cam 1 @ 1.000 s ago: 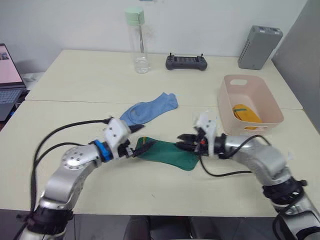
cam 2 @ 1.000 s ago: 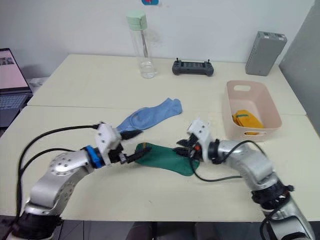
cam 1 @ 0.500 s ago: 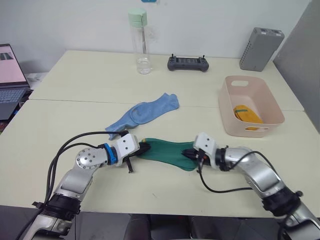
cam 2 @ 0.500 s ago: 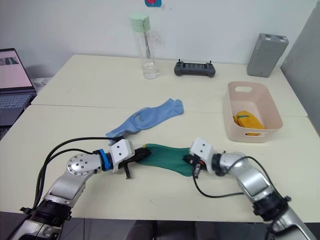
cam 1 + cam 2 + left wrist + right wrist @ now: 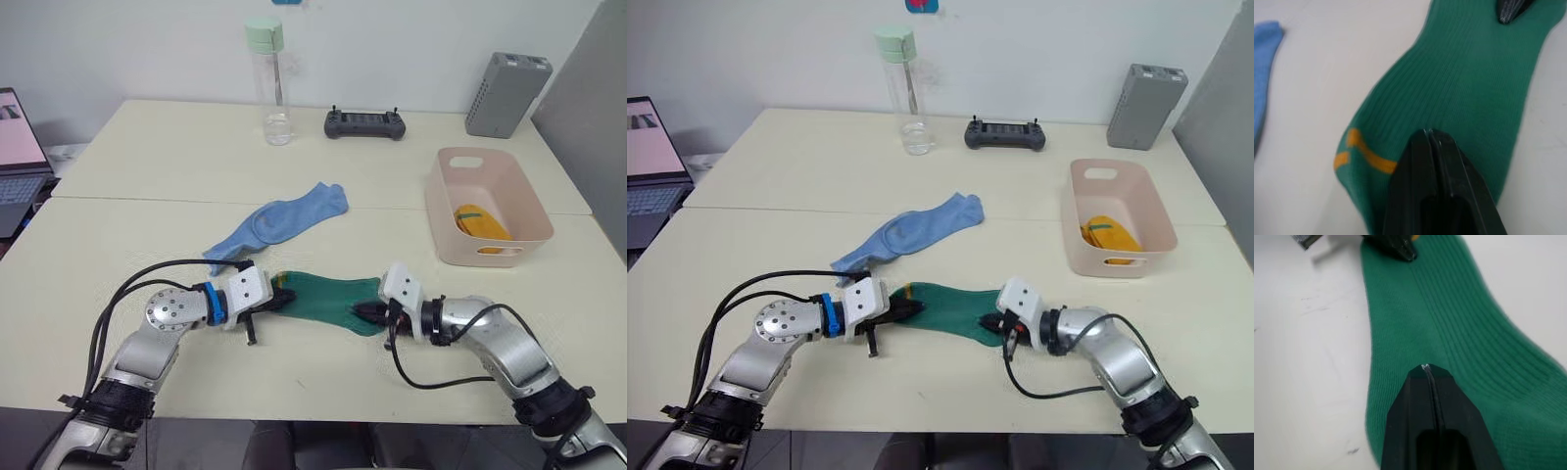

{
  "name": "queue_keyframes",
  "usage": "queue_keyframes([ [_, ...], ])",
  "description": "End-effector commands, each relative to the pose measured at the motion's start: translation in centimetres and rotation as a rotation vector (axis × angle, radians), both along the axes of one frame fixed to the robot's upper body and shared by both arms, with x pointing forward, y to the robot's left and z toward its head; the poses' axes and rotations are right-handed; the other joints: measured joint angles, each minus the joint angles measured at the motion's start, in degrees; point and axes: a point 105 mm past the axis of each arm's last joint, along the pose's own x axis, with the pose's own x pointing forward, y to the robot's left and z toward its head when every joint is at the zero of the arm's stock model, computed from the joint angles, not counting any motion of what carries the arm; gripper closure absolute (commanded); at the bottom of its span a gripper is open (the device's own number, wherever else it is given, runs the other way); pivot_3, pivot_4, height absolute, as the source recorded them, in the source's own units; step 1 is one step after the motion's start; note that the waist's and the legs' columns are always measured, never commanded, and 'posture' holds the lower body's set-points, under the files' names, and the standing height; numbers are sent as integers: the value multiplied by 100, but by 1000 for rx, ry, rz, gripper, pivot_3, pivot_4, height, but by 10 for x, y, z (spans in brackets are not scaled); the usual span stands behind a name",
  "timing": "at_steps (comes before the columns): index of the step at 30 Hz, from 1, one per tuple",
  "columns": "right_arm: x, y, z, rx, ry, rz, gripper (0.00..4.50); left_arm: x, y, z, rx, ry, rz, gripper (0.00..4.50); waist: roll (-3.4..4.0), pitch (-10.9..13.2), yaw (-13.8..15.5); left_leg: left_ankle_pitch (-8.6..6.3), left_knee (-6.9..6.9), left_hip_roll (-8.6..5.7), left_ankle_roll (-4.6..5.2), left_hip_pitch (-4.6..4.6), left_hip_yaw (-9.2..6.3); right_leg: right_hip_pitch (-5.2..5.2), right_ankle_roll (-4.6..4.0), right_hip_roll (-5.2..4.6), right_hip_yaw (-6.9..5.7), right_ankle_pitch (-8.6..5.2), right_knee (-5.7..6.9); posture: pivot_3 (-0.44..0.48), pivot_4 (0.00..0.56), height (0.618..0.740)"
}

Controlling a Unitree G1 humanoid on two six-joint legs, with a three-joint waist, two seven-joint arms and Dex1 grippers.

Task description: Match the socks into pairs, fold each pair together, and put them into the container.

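A dark green sock point(image 5: 328, 299) with an orange mark at its cuff lies flat near the table's front edge; I cannot tell whether a second one lies under it. My left gripper point(image 5: 279, 301) is shut on its left, cuff end, seen close in the left wrist view point(image 5: 1429, 133). My right gripper point(image 5: 362, 313) is shut on its right end point(image 5: 1426, 367). A light blue sock point(image 5: 279, 223) lies just behind, apart from both grippers. The pale pink container point(image 5: 433, 201) stands at the right with folded yellow socks point(image 5: 480, 223) inside.
A clear bottle with a green cap point(image 5: 269, 83), a black controller point(image 5: 364, 122) and a grey ribbed box point(image 5: 507, 93) stand along the back of the table. A laptop point(image 5: 15, 147) sits at the far left. Black cables trail from both arms.
Both grippers came down from above the table onto the ends of the green sock and shut there. The sock now lies stretched out between them.
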Motion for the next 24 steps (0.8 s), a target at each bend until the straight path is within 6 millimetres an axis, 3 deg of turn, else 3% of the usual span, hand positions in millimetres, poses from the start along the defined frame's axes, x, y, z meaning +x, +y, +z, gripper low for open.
queue_keyframes([
  [1,-4,-18,-6,-69,9,-5,4500,3,12,-1,33,-8,23,4456,0,0,-2,0,1,1,0,1,0,0,1,0,0,1,0,0,150,740],
  [5,-5,-29,-5,-83,16,-3,4500,2,14,4,9,-3,9,4456,-2,-2,-10,1,6,2,1,8,2,6,-9,0,1,-5,1,0,150,740],
  [9,-2,-31,32,67,6,-56,4500,-1,13,24,-118,2,21,4456,-2,-1,-13,1,8,3,1,5,3,7,8,0,2,5,2,0,150,740],
  [12,-1,-37,51,150,58,-126,3936,-6,11,33,-136,-37,32,4500,-2,-1,-11,1,6,4,1,0,-1,4,6,0,-1,4,2,0,150,740],
  [18,23,-56,51,165,129,-343,1851,-27,2,42,-155,-34,-27,4500,-2,-1,-20,0,5,3,0,1,0,4,5,0,1,3,2,0,150,740],
  [24,17,-43,29,158,296,-348,27,-34,-9,53,-162,-46,-80,4500,-1,0,-18,0,5,3,1,1,2,2,5,0,3,3,2,0,150,740],
])
